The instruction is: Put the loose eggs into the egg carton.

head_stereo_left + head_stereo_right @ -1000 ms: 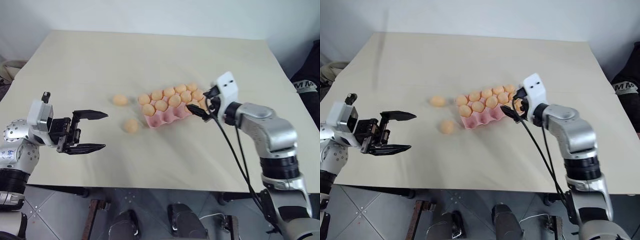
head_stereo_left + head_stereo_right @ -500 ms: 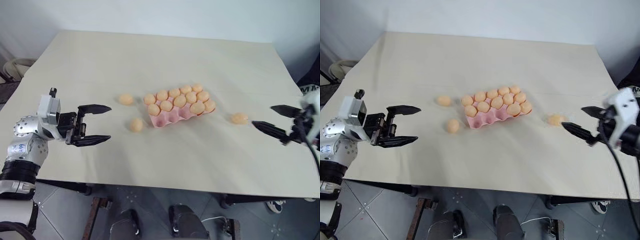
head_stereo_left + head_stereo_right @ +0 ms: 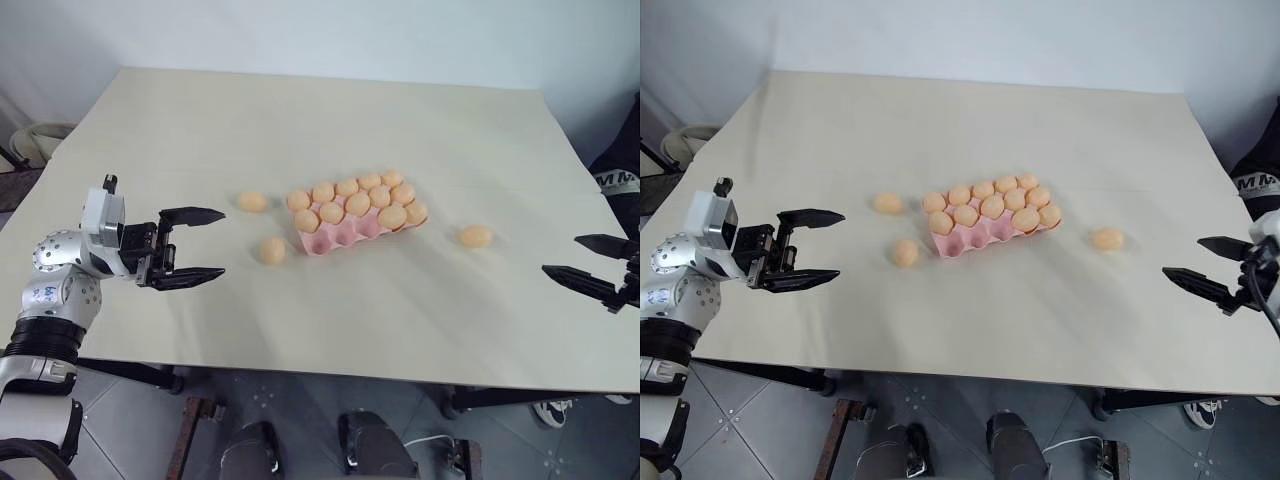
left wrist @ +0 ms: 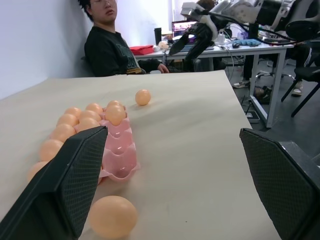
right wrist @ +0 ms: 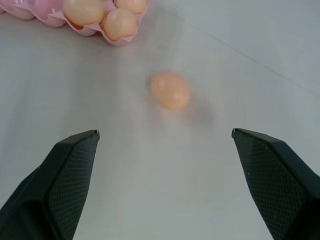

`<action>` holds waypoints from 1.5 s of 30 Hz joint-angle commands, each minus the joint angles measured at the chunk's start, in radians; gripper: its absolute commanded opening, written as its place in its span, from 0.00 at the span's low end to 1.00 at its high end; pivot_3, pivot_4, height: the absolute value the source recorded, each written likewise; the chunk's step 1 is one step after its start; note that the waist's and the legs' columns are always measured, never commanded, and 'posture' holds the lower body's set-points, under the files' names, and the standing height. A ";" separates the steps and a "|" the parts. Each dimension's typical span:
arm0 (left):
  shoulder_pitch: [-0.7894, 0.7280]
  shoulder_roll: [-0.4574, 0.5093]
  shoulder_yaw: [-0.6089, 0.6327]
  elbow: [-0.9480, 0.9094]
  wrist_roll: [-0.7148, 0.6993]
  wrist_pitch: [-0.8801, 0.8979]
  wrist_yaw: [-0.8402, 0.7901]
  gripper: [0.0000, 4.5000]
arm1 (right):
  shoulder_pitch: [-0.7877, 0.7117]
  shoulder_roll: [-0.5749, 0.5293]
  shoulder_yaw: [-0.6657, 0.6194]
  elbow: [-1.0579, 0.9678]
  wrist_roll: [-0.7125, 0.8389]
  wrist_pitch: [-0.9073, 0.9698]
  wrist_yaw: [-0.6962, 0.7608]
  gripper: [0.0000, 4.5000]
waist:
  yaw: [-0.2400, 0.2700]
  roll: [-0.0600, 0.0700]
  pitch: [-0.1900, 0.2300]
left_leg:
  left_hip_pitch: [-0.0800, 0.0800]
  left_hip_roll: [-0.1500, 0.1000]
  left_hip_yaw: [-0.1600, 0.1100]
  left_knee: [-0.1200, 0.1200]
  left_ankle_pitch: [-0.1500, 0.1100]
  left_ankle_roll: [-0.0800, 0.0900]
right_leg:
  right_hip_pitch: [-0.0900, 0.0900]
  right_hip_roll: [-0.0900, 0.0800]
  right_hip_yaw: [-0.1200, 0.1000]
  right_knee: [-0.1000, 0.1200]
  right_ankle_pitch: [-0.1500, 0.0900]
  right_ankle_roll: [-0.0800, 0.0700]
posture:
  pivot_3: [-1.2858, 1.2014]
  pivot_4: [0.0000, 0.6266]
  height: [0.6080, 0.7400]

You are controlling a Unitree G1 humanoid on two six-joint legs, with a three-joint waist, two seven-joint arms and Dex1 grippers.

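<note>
The pink egg carton (image 3: 343,234) sits mid-table with several pale orange eggs in its cups; the three left-hand cups of its front row are bare. Three loose eggs lie on the table: one (image 3: 253,202) left of the carton, one (image 3: 272,250) at its front-left corner, one (image 3: 476,236) to its right. My left gripper (image 3: 208,244) hovers open over the table, left of the carton and pointing at it, with nothing between its fingers. Out at the table's right edge my right gripper (image 3: 590,263) is open and empty, aimed toward the right-hand egg (image 5: 170,90).
The cream table (image 3: 330,120) stretches wide behind and in front of the carton. A seated person (image 4: 112,47) and a desk with equipment (image 4: 235,42) show beyond the table's far side in the left wrist view.
My right gripper has swung from the carton's right end out to the table's right edge, uncovering the right-hand egg. The left gripper has stayed put. The camera shifted a little.
</note>
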 commanded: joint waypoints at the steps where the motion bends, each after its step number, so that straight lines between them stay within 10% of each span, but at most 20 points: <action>1: 0.000 0.015 0.027 -0.005 -0.004 -0.015 -0.112 1.00 | -0.113 0.064 0.090 0.094 -0.041 -0.065 -0.054 0.99 | -0.006 0.000 0.000 | 0.000 0.000 0.000 0.000 0.000 0.000 | 0.000 0.000 0.000 0.000 0.000 0.000 | 0.52 0.24 1.00; 21: 0.052 -0.002 0.090 -0.046 0.014 -0.021 -0.112 1.00 | -0.543 0.323 0.344 0.688 -0.284 -0.360 -0.264 0.99 | -0.024 0.004 0.003 | -0.001 0.000 0.002 0.000 0.001 -0.001 | -0.003 0.000 0.000 0.003 0.000 0.001 | 0.52 0.24 1.00; 24: 0.058 -0.001 0.098 -0.051 0.015 -0.022 -0.112 1.00 | -0.552 0.321 0.345 0.710 -0.291 -0.376 -0.266 0.86 | -0.024 0.004 0.003 | -0.001 0.000 0.002 0.000 0.001 -0.001 | -0.003 0.000 0.000 0.003 0.000 0.001 | 0.52 0.24 1.00; 31: 0.065 0.000 0.113 -0.053 0.022 -0.023 -0.112 1.00 | -0.531 0.309 0.335 0.636 -0.270 -0.347 -0.223 0.40 | -0.030 0.004 0.003 | -0.001 0.000 0.002 0.000 0.001 -0.001 | -0.003 0.000 0.001 0.003 0.000 0.001 | 0.52 0.24 1.00; 45: 0.056 -0.003 0.116 -0.034 0.032 -0.027 -0.112 1.00 | -0.485 0.400 0.342 -0.119 -0.125 0.100 -0.370 0.40 | -0.045 0.005 0.003 | -0.001 0.001 0.001 -0.001 0.001 -0.002 | -0.004 0.001 0.001 0.004 0.000 0.001 | 0.52 0.24 1.00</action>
